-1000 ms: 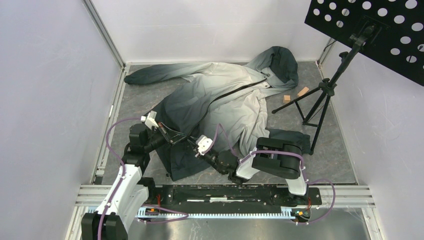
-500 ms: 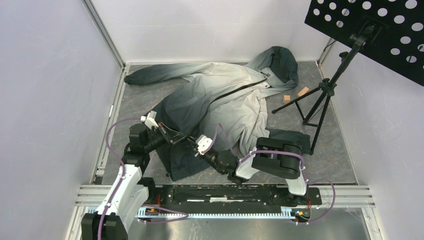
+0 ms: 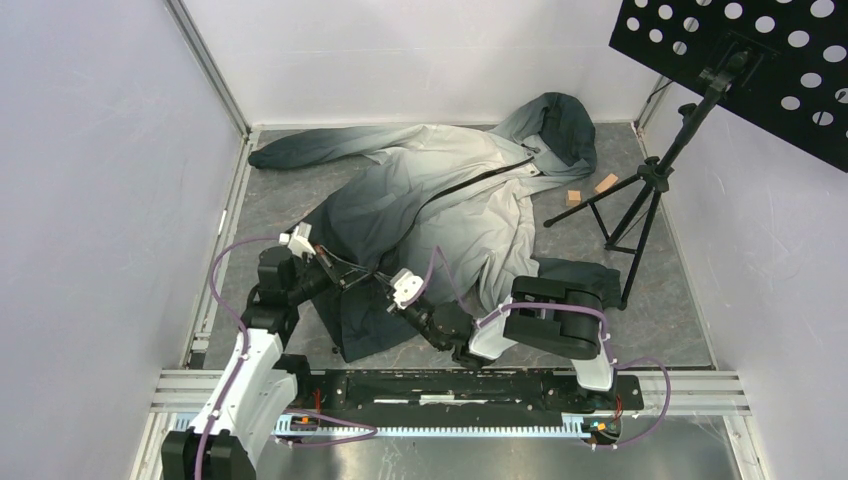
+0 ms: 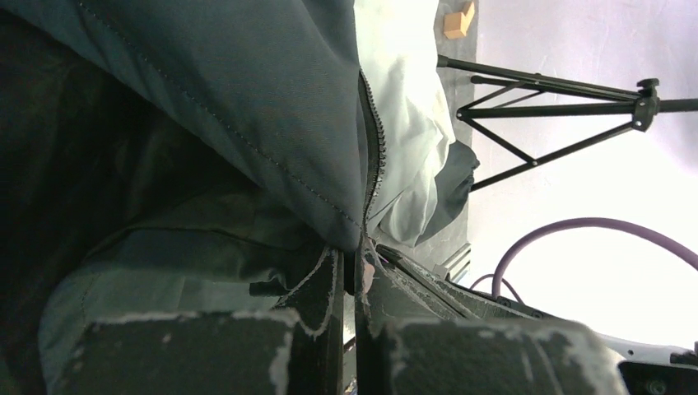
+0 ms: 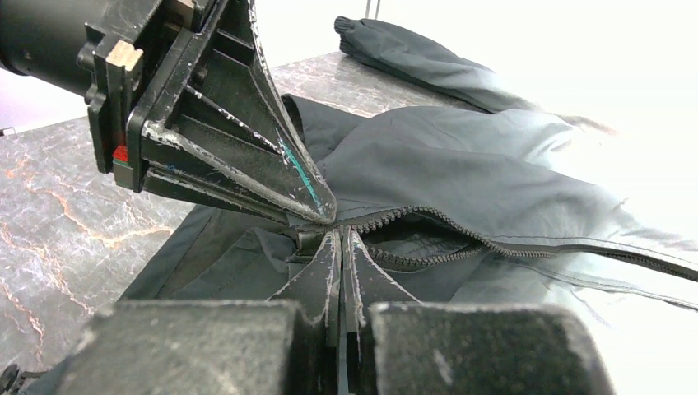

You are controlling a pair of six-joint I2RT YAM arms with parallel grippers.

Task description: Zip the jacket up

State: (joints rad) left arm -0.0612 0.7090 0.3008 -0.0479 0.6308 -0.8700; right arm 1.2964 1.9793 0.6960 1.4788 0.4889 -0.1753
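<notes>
Your left arm [image 3: 245,365] at 7 o'clock and right arm [image 3: 555,320] at 5 o'clock of the overhead view wear white and black shells looped with purple cables [image 3: 215,285], and your black tapered fingers [image 5: 247,148] show scuffed pale edges and a teal streak.

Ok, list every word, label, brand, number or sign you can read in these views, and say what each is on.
There is no readable text in any view.
The jacket shows no logo or tag.
The left gripper has only a teal streak and a red patch, no letters.
The black perforated panel has only holes.
</notes>
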